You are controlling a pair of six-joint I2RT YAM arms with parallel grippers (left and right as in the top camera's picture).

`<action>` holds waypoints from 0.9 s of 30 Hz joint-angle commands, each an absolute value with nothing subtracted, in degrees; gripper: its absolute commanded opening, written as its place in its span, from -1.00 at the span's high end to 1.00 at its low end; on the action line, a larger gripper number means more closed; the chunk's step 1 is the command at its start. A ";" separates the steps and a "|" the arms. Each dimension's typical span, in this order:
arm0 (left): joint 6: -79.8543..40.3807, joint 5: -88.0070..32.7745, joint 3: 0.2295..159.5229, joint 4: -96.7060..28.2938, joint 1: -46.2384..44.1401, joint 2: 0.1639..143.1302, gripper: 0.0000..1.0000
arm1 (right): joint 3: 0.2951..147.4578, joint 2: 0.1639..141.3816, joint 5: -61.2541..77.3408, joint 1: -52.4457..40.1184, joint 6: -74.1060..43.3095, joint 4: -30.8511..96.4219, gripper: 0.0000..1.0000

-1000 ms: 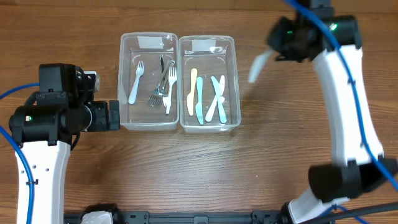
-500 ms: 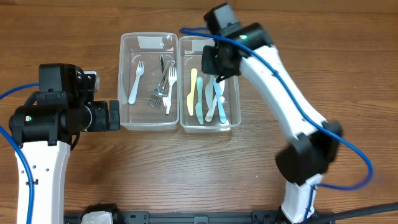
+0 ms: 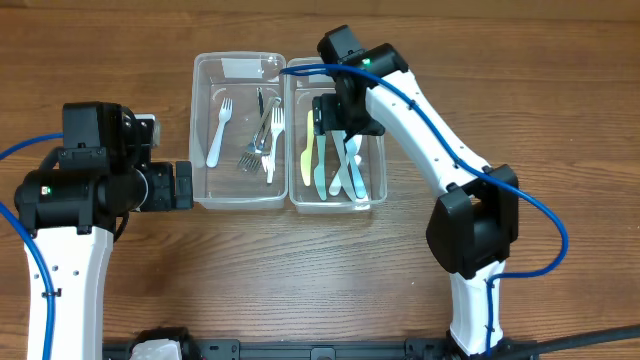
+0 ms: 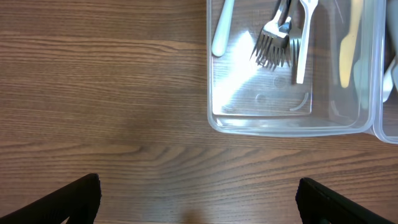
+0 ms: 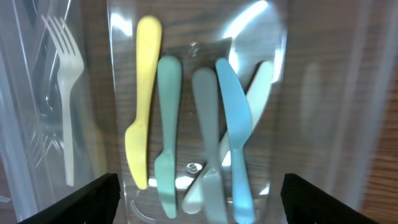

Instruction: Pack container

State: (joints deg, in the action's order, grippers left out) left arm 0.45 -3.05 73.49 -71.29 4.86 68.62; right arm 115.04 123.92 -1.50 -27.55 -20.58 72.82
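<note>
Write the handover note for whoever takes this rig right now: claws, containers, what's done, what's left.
The left claw is open and empty, over the bare table beside the fork container.
The right claw is open and empty, hanging above the knife container.
The forks, plastic and metal, lie in the fork container. Five plastic knives lie in the knife container.
Done: cutlery is sorted.
Left: no loose cutlery or lid is in view. Probably back the right claw out, then check.

I read no text, brand, number or sign in any view. Pale patch [image 3: 237, 68] at 12 o'clock end of fork container [image 3: 235, 190], similar patch [image 3: 336, 75] in knife container [image 3: 337, 207]: no print legible, possibly glare.
</note>
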 commanded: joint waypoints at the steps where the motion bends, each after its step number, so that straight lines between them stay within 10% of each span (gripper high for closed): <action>1: 1.76 -4.10 73.34 -70.61 4.86 67.79 -1.00 | 116.03 112.22 -6.02 -23.59 -17.85 71.55 -0.73; 14: 2.37 -4.47 73.34 -60.93 3.33 48.14 -1.00 | 115.92 94.17 -6.42 -2.85 -11.75 80.05 -1.00; 27: 2.15 -1.98 73.32 -62.33 3.29 45.06 -1.00 | 107.48 81.12 -4.40 -1.10 -11.88 80.29 -1.00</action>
